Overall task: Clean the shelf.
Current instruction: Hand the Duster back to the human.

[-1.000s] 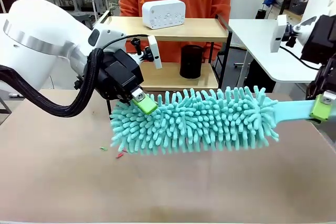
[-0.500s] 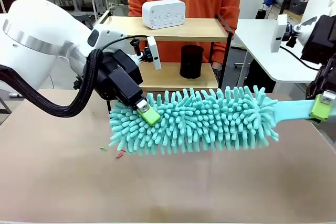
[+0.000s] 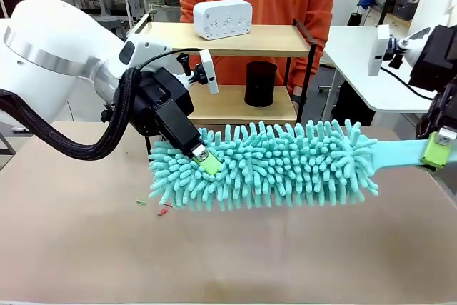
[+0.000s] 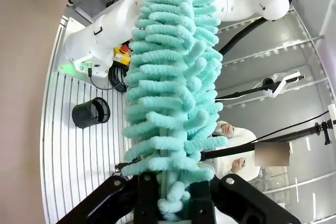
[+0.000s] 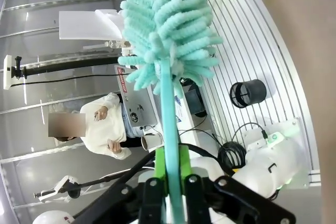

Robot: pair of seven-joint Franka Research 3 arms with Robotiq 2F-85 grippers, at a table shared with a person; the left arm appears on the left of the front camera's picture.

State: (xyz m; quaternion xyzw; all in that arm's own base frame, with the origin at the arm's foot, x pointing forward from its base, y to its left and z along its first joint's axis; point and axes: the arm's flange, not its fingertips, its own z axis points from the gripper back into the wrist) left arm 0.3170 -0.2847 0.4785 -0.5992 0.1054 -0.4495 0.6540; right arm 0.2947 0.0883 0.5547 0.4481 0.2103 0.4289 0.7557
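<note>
fluffy teal chenille duster (image 3: 271, 163) hangs level before the two-tier wood-and-black-metal shelf (image 3: 228, 41); left gripper (image 3: 206, 161) clamps its noodly tip, right gripper (image 3: 436, 149) its flat teal handle (image 3: 397, 152).

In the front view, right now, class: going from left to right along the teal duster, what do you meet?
Left hand pushed into the duster's left end → fluffy duster head → bare duster handle → right hand shut on that handle.
</note>
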